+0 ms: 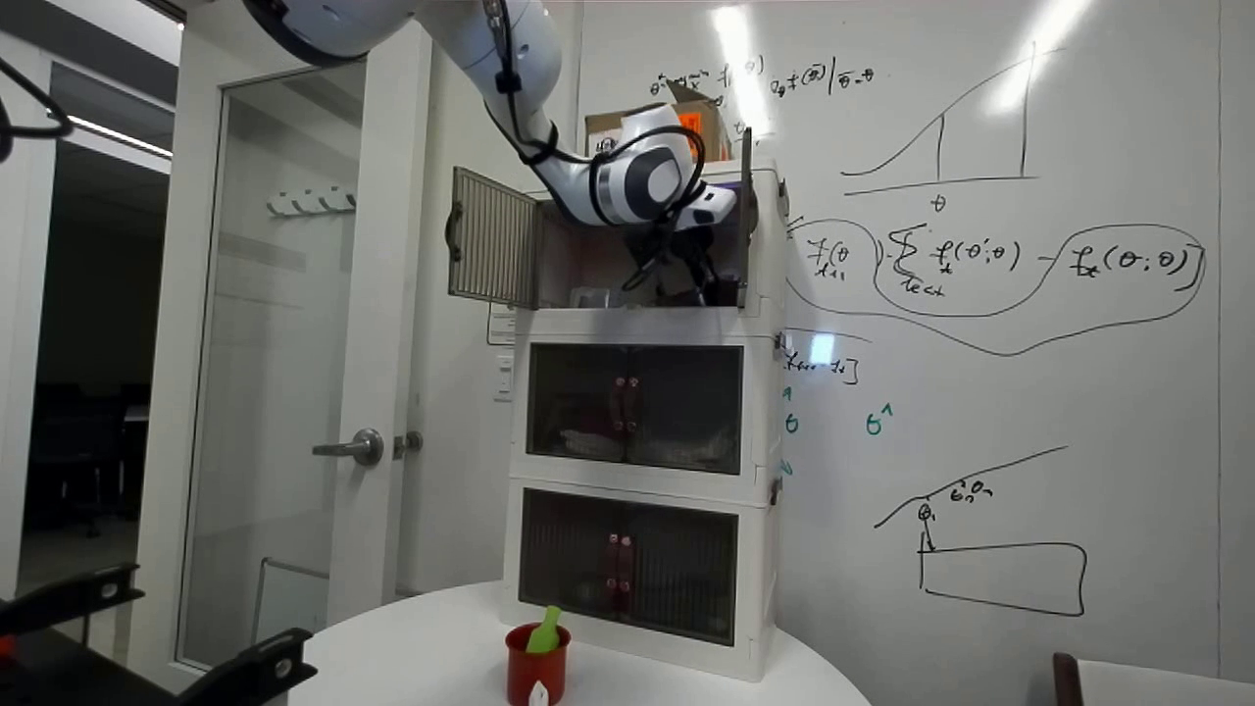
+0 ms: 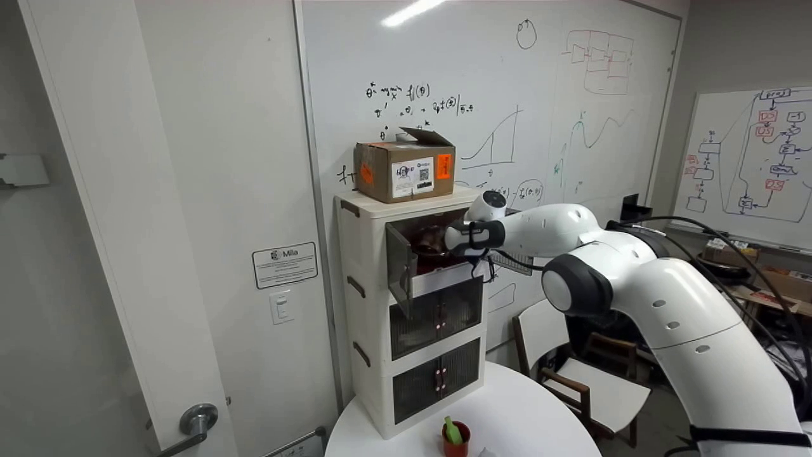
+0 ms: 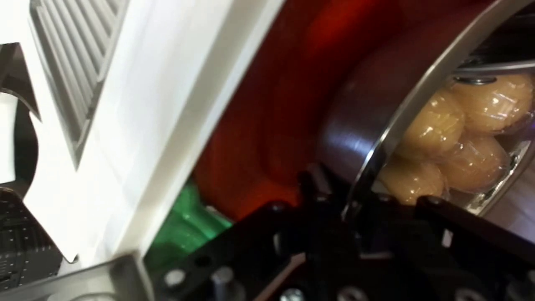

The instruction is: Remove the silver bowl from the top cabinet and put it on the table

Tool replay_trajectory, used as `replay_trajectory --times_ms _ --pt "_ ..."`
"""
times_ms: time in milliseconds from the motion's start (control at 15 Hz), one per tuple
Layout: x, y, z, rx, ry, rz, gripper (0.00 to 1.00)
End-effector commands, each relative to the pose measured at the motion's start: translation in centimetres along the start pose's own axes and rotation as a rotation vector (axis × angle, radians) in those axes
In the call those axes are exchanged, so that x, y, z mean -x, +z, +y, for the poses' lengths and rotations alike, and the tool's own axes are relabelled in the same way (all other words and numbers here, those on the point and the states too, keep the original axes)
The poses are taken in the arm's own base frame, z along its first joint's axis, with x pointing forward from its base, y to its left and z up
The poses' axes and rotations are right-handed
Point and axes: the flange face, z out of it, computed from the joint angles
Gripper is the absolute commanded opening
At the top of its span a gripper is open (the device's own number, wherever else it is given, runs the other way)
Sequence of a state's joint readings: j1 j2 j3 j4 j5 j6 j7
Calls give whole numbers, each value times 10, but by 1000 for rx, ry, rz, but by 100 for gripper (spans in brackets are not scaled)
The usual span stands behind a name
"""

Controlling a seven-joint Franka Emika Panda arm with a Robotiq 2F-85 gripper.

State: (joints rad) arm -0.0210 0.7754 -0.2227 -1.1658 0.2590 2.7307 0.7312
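Table, large, round, smooth white top [image 1: 412, 637]: far edge runs behind the storage stack.
Small white pointed item [image 1: 538, 695]: on the table, partly out of frame, just beside the cup.
Cup, round, red [image 1: 535, 672]: in from the far edge, on the stack's near side; holds a green utensil [image 1: 545, 632], tilted.
Storage stack, three white cubes [image 1: 637, 480]: at the far edge; lower two with dark glazed doors, closed.
Top cabinet, white cube [image 2: 365, 254]: uppermost; grey ribbed doors [image 1: 495, 240] standing wide, one each side.
Gripper, black, two-fingered [image 3: 349, 194], on a white jointed arm [image 2: 691, 311]: inside the top cabinet, fingertips clamped on the bowl's rim.
Silver bowl, round, shiny metal [image 3: 355, 142]: in the top cabinet, well above the table's far edge. Past its rim, yellow-brown rounded items in clear film [image 3: 434, 121]; whether inside it, cannot tell.
Glossy red object [image 3: 250, 154], shape unclear: beside the bowl; glossy green object [image 3: 184, 217] near.
Carton, brown cardboard, orange-labelled [image 2: 374, 178]: atop the stack.
Chair, white seat, brown wooden arms [image 2: 609, 387]: outside the table's right-hand edge in an exterior view.
Whiteboard, handwritten formulae and curves [image 1: 1128, 392]: beyond the far edge.
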Motion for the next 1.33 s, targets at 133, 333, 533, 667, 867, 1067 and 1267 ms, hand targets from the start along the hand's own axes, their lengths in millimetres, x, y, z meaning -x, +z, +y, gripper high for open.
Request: replay_trajectory --times_ms 133,333,533,667,867,1067,1267 --pt "-37 -37 22 80 110 -49 1" --pt "-42 -52 26 86 151 -62 1" --pt "-42 -64 29 77 186 -88 1" --pt "-36 -71 29 70 197 -120 1" --pt "-25 -83 28 52 216 -184 1" --pt "-11 -96 27 44 226 -237 1" --pt "10 -116 30 58 207 -258 1"
